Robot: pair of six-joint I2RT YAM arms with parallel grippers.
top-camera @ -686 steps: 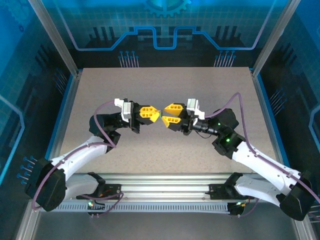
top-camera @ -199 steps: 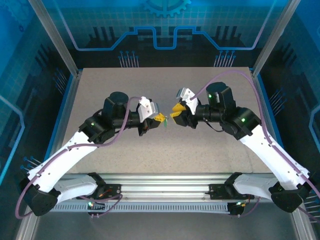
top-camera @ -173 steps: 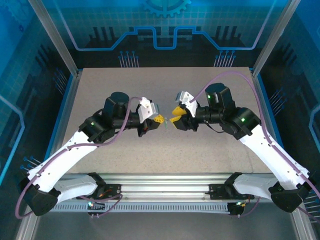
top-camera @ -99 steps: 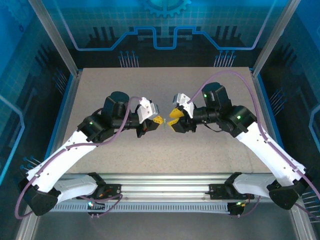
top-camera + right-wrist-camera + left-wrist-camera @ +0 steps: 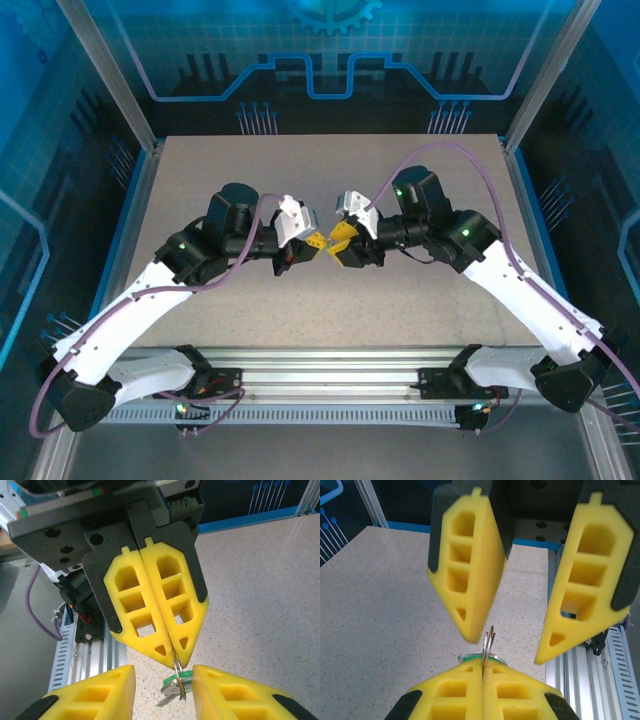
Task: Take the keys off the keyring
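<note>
Above the middle of the table, both arms meet nose to nose, so read it from the left. Your left gripper is pinched tight together on the keyring. The ring stands up out of the seam between its fingers, edge-on, with its flat sides in line with that seam. A green key and a grey bit of metal hang at the ring, clear of the table. From above, the left gripper and right gripper nearly touch at the tips. The right gripper has its fingers apart and holds nothing. The ring lies inside that gap, so the right arm is the free one nearest the keys. The relation that matters is that the right fingers stand on either side of the ring's flat faces, so closing would squeeze it across its thin dimension. The ring does not sit centred. It is just beside one right finger and well apart from the other. I judge you should centre the gap before closing, or that nearer finger may push the ring sideways.
</note>
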